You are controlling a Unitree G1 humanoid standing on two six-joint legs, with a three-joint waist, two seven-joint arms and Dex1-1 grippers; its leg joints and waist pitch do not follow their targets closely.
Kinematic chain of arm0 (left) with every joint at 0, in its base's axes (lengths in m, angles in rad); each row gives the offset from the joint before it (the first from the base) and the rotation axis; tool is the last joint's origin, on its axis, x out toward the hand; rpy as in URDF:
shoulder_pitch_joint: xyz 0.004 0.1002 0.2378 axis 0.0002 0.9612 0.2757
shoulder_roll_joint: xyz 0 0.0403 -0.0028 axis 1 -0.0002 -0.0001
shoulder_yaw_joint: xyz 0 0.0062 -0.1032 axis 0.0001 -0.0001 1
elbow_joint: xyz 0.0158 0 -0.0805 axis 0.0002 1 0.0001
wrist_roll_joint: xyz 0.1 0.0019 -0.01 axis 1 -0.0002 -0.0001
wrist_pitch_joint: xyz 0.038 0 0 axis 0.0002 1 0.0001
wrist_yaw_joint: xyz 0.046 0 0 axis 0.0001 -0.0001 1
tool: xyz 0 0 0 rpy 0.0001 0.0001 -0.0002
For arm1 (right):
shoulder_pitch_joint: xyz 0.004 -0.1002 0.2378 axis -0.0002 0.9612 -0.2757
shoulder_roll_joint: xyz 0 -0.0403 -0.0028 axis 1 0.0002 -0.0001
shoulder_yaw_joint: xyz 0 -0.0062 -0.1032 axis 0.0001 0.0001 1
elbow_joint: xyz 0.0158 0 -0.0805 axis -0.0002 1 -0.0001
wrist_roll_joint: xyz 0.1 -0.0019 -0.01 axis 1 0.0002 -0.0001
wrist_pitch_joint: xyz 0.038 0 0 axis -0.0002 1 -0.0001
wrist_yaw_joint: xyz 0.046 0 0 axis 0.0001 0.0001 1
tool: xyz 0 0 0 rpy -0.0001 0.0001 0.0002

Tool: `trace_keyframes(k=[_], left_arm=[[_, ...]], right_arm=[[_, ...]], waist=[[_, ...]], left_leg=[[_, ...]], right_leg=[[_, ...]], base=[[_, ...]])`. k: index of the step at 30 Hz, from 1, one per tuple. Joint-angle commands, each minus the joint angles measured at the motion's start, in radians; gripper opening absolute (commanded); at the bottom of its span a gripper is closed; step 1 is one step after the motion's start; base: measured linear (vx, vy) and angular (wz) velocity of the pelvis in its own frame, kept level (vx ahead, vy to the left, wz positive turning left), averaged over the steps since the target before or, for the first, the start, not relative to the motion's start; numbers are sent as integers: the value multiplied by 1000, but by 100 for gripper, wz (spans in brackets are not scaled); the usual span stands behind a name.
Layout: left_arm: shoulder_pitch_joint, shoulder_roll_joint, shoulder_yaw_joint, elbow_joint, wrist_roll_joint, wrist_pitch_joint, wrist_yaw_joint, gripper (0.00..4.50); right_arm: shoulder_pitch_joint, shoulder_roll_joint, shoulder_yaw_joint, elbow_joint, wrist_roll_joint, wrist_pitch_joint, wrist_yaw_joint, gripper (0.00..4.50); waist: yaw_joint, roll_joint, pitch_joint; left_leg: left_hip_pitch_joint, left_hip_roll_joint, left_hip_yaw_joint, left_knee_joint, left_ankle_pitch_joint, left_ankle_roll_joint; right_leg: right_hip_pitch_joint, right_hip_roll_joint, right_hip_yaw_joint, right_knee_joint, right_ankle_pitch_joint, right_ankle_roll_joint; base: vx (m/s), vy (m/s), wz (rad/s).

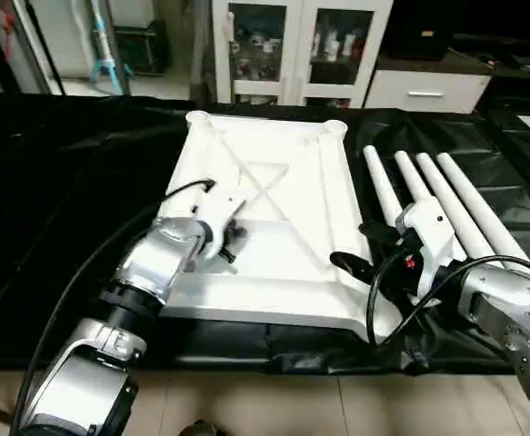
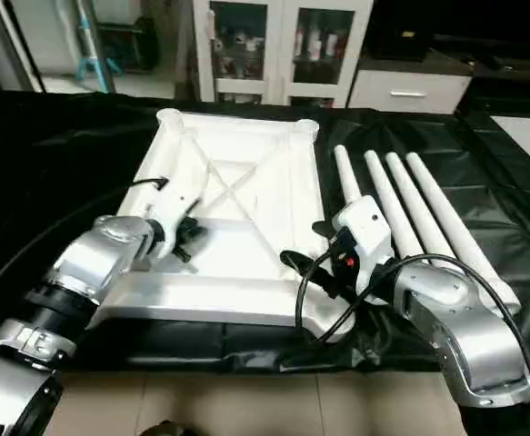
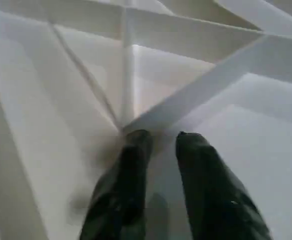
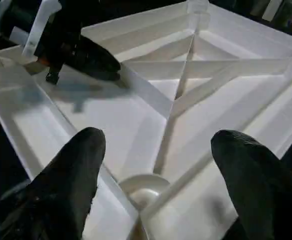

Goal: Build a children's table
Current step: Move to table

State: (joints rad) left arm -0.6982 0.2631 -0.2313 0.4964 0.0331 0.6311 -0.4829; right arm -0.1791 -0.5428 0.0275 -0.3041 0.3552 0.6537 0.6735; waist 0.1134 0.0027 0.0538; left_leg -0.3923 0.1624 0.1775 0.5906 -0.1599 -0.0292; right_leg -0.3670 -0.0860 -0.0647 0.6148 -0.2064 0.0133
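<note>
Tabletop (image 1: pixel 274 200) upside down on black worktop (image 1: pixel 55 200), four legs (image 2: pixel 401 204) beside. Left pincer (image 3: pixel 158 142) nearly closed beside diagonal rib (image 3: pixel 206 87). Right pincer (image 4: pixel 153 150) spread wide over corner socket (image 4: pixel 143 187).

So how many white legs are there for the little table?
4 legs, side by side on the black cover right of the tabletop. Their near ends are hidden behind the right arm.

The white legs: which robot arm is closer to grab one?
Probably the right. The right gripper hangs open at the tabletop's near right corner, with the four legs lying just beside it. The left gripper is over the tabletop, farther from them.
</note>
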Motion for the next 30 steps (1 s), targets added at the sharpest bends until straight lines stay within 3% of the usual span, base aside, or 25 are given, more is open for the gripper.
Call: trace_keyframes(k=[1, 2, 4, 8, 11, 14, 17, 20, 23, 30], left_arm=[[-18, 2, 32, -24, -9, 0, 21, 95], [-19, 4, 33, -32, -8, -3, 22, 79], [-23, 4, 47, -37, -11, -10, 36, 72], [-29, 18, 19, 20, 26, -58, 44, 33], [-24, 23, -19, 83, 65, -102, 43, 13], [-15, 26, -45, 101, 77, -101, 22, 4], [-8, 25, -51, 101, 80, -99, 15, 4], [-14, 8, -15, 117, 56, -107, 14, 42], [-20, 4, -1, 117, 54, -118, 28, 53], [-26, -6, 50, 60, 14, -85, 17, 123]], right_arm=[[1, -13, -13, -19, 10, 18, 5, 369], [1, -15, -14, -20, 12, 19, 4, 369], [3, -18, -15, -21, 16, 19, 7, 369], [6, -27, -6, -14, 10, 14, 14, 369], [11, -30, 5, -17, 5, 8, 24, 369], [14, -27, 6, -22, 9, 12, 22, 369], [21, -28, 6, -27, 9, 14, 19, 369], [37, -37, 5, -35, 3, 12, 16, 369], [45, -40, 1, -40, 2, 12, 16, 369], [50, -44, -12, -53, 9, 16, 15, 369]], waist=[[0, -10, -62], [-2, -16, -62], [0, -14, -62], [3, -23, -68], [6, -19, -72], [7, -19, -73], [6, -19, -69], [4, -19, -67], [5, -19, -67], [6, -23, -68]], left_leg=[[30, 72, -37, -84, -312, -23], [29, 72, -36, -84, -306, -20], [29, 72, -33, -82, -285, -11], [25, 71, -29, -74, -198, 22], [23, 70, -28, -68, -144, 45], [23, 71, -27, -67, -141, 52], [25, 72, -26, -70, -176, 43], [25, 72, -25, -72, -202, 30], [27, 74, -25, -73, -212, 24], [25, 73, -23, -70, -187, 39]], right_leg=[[17, -82, 47, -88, -265, -163], [17, -81, 47, -87, -255, -164], [17, -83, 47, -85, -233, -173], [19, -80, 47, -73, -127, -187], [19, -76, 45, -66, -57, -193], [20, -80, 45, -63, -35, -203], [18, -81, 45, -67, -74, -211], [17, -82, 46, -71, -108, -209], [17, -83, 46, -73, -119, -205], [17, -83, 46, -69, -96, -210]], base=[[0, 0, 0], [0, 0, 0], [0, 0, 0], [0, 0, 0], [0, 0, 0], [0, 0, 0], [0, 0, 0], [0, 0, 0], [0, 0, 0], [0, 0, 0]])
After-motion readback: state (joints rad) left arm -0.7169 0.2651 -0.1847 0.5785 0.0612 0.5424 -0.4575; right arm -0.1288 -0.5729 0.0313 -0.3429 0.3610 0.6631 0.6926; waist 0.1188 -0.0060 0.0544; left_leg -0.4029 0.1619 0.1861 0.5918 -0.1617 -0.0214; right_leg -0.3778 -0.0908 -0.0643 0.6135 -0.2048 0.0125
